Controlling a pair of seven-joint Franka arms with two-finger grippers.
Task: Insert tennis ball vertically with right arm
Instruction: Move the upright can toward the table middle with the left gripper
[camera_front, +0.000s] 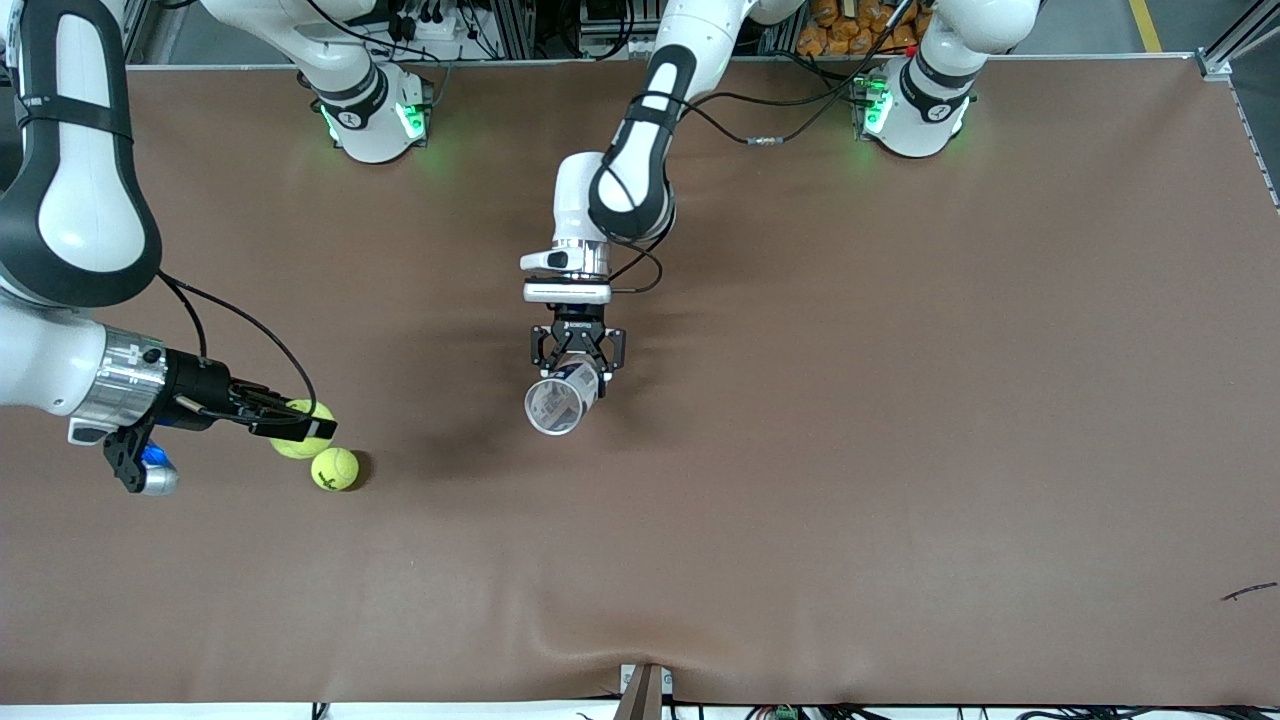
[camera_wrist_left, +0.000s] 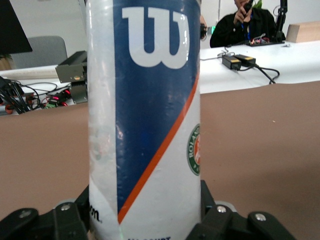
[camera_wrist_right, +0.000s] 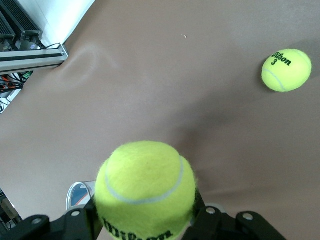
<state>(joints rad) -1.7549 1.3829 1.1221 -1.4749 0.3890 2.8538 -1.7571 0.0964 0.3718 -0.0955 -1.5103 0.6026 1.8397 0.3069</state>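
Note:
My right gripper (camera_front: 305, 428) is shut on a yellow tennis ball (camera_front: 290, 444) high over the table near the right arm's end. In the right wrist view the ball (camera_wrist_right: 145, 185) fills the space between the fingers (camera_wrist_right: 75, 222). A second tennis ball (camera_front: 335, 468) lies on the table and also shows in the right wrist view (camera_wrist_right: 286, 70). My left gripper (camera_front: 577, 365) is shut on a clear Wilson ball can (camera_front: 556, 403) over the table's middle, its open mouth toward the front camera. The can's blue and white label (camera_wrist_left: 145, 110) fills the left wrist view.
The rim of the can in my left gripper shows in the right wrist view (camera_wrist_right: 79, 192). The brown table cover (camera_front: 850, 450) is bare toward the left arm's end.

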